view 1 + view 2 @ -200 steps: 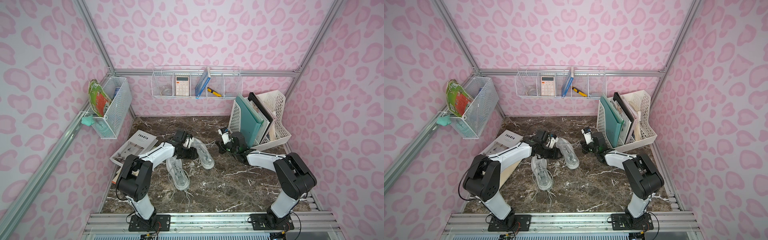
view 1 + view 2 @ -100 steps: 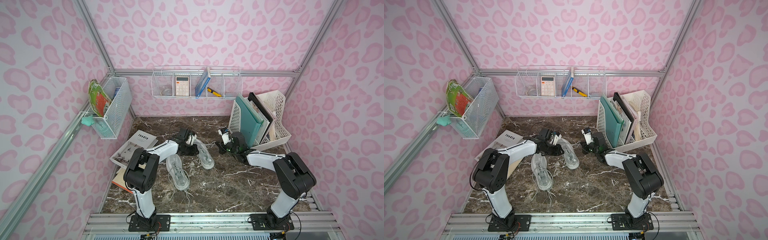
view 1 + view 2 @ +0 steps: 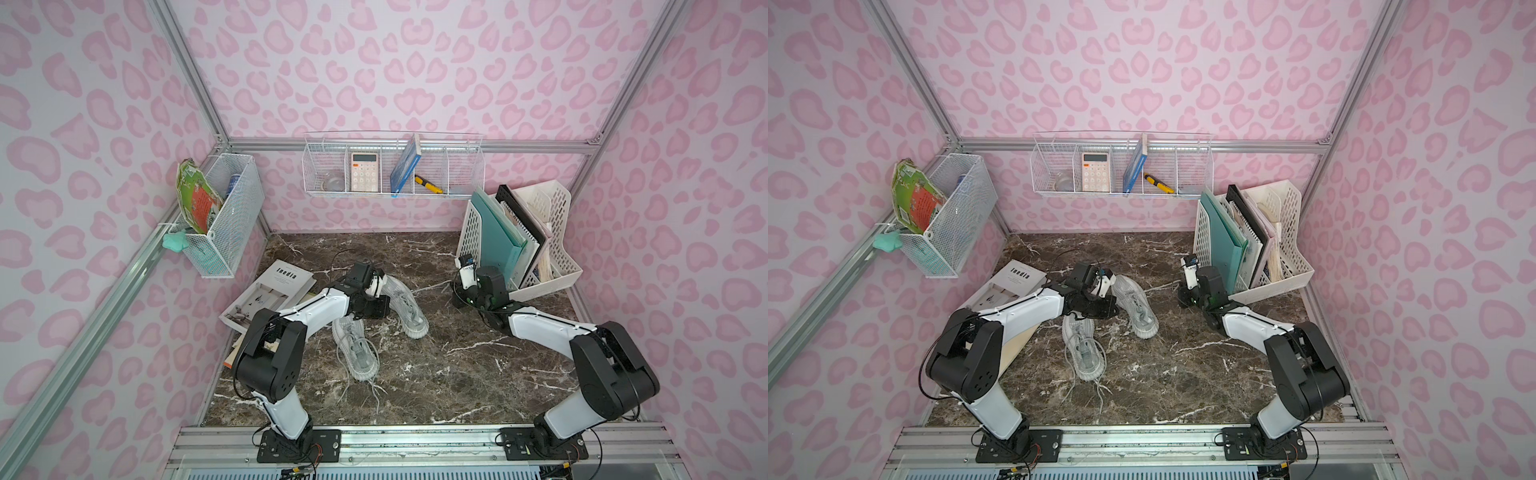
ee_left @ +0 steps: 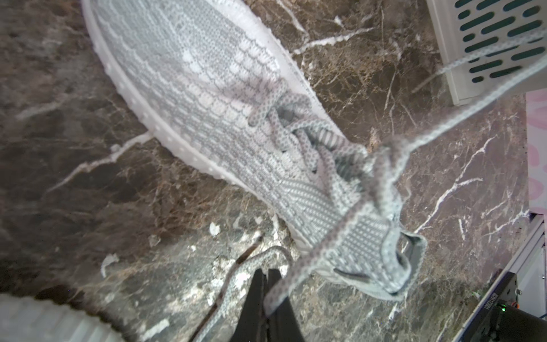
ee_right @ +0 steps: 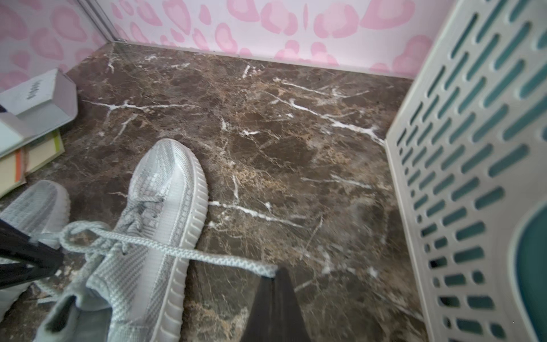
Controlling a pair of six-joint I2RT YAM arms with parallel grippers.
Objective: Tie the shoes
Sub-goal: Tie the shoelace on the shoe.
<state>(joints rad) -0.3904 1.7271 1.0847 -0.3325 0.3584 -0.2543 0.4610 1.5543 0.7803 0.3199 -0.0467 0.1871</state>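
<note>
Half the pair, the near shoe [image 3: 357, 349], lies toward the front of the surface [image 3: 457, 374] with its laces trailing; the far shoe [image 3: 401, 305] sits just behind it. My left claw [image 4: 268, 277] is pinched tight on one lace [image 4: 334, 234] of the far shoe, and my right claw [image 5: 276, 277] is clamped on the other lace [image 5: 207, 254], stretched straight toward the file rack [image 5: 473, 177]
</note>
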